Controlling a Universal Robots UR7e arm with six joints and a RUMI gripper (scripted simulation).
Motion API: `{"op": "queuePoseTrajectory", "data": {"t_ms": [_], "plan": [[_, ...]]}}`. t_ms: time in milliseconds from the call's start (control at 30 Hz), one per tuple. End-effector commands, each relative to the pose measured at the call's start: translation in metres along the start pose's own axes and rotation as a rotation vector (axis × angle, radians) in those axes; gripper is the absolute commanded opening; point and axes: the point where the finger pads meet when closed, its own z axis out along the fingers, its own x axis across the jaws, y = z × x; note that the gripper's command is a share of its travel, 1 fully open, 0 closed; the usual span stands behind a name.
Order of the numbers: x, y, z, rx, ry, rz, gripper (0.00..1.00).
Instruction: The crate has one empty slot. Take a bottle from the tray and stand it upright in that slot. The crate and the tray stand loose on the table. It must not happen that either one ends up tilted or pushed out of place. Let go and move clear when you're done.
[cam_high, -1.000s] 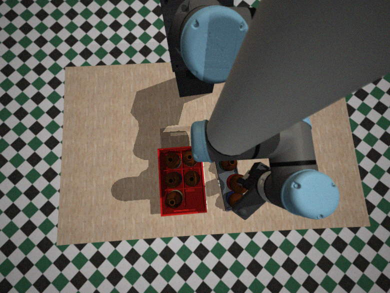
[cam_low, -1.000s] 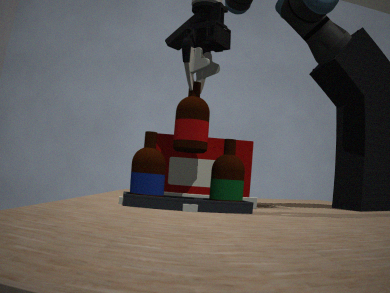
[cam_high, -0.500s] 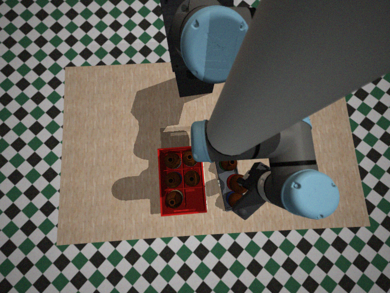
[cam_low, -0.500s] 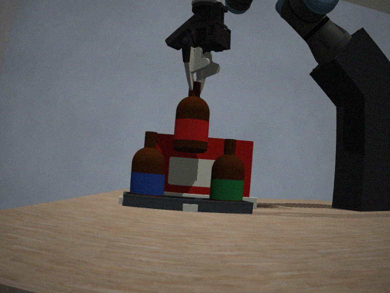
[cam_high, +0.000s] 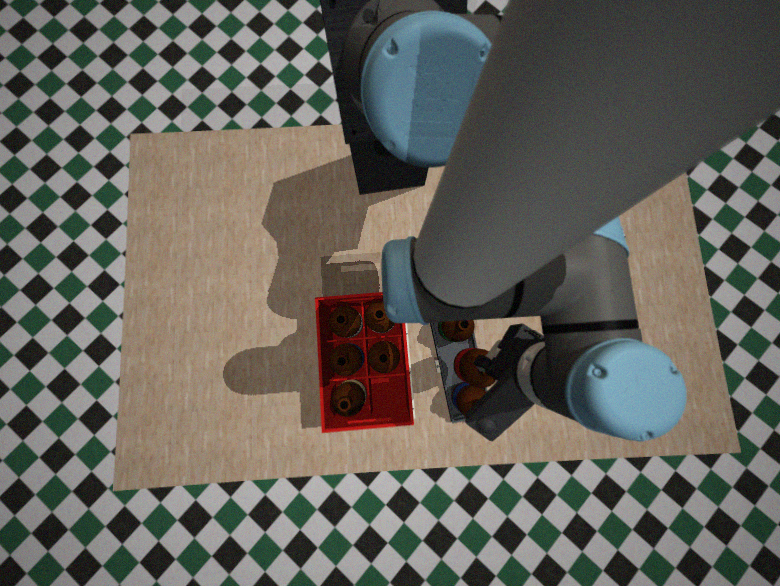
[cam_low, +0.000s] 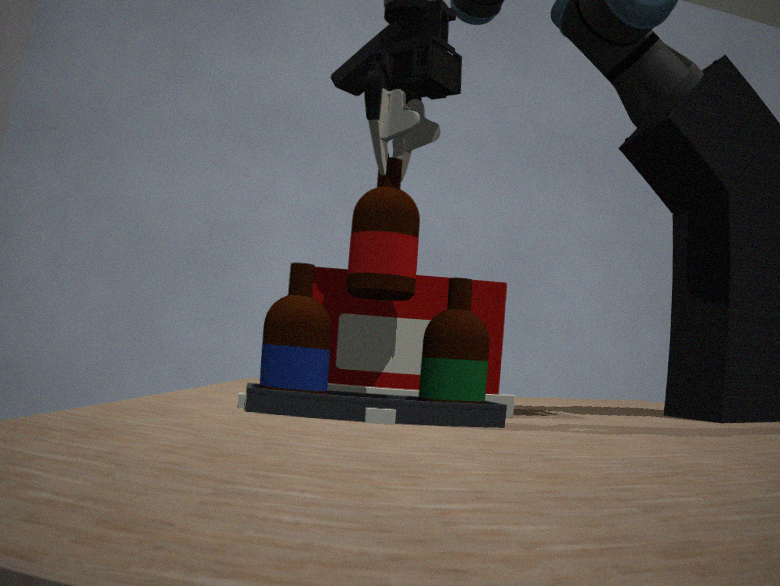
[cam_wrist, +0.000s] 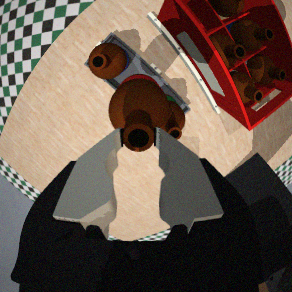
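My gripper (cam_low: 392, 170) (cam_wrist: 138, 129) is shut on the neck of the red-labelled bottle (cam_low: 384, 252) (cam_wrist: 137, 102) (cam_high: 474, 367). The bottle hangs nearly upright, a little tilted, above the middle of the grey tray (cam_low: 441, 412) (cam_high: 458, 417). A blue-labelled bottle (cam_low: 295, 352) (cam_wrist: 107, 60) and a green-labelled bottle (cam_low: 454, 365) (cam_high: 456, 328) stand at the tray's two ends. The red crate (cam_high: 322, 378) (cam_low: 491, 315) (cam_wrist: 215, 75) stands beside the tray. Its empty slot (cam_high: 392, 398) is at the corner on the tray's side, at the lower right in the top view.
Several bottles fill the crate's other slots, among them one bottle (cam_high: 347, 398) beside the empty slot and one bottle (cam_high: 384, 357) above it in the top view. Red dividers and walls border the slot. The arm covers part of the crate's upper right corner there.
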Motion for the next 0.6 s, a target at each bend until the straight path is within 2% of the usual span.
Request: {"op": "queuePoseTrajectory", "data": {"t_ms": [0, 567], "plan": [[0.000, 0.000, -0.004, 0.000, -0.001, 0.000, 0.00], [0.000, 0.000, -0.022, 0.000, -0.001, 0.000, 0.00]]}}
